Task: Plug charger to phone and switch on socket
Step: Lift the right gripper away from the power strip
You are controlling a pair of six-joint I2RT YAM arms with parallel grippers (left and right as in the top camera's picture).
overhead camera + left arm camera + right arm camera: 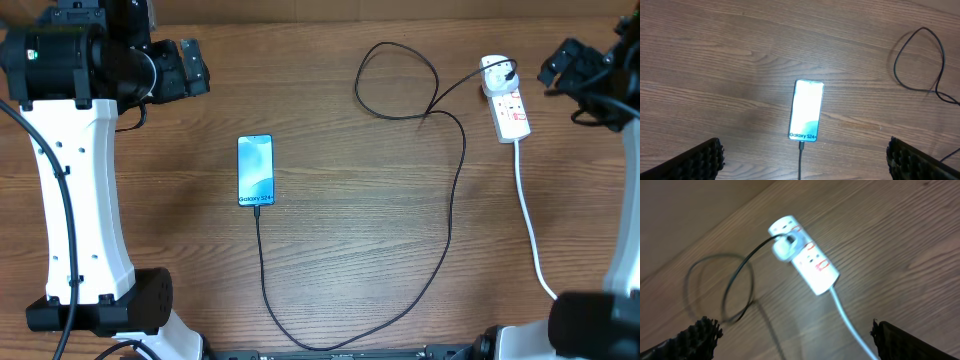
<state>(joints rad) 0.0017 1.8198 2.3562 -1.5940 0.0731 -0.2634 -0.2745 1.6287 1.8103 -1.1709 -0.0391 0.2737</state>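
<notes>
The phone (255, 170) lies flat on the wooden table, screen lit, left of centre. The black charger cable (450, 210) runs from the phone's near edge, curves along the table front, loops at the back and ends at a white plug (497, 72) seated in the white socket strip (510, 112). In the left wrist view the connector tip (801, 145) meets the bottom edge of the phone (806, 111). My left gripper (804, 155) hovers open above it, holding nothing. My right gripper (795, 332) hangs open over the socket (807, 260) and its plug (784, 248).
The socket's thick white cord (530, 220) trails toward the front right edge. The cable's loop (395, 80) lies at the back centre. Both arm bases (90, 300) stand at the front corners of the wooden table (350, 230).
</notes>
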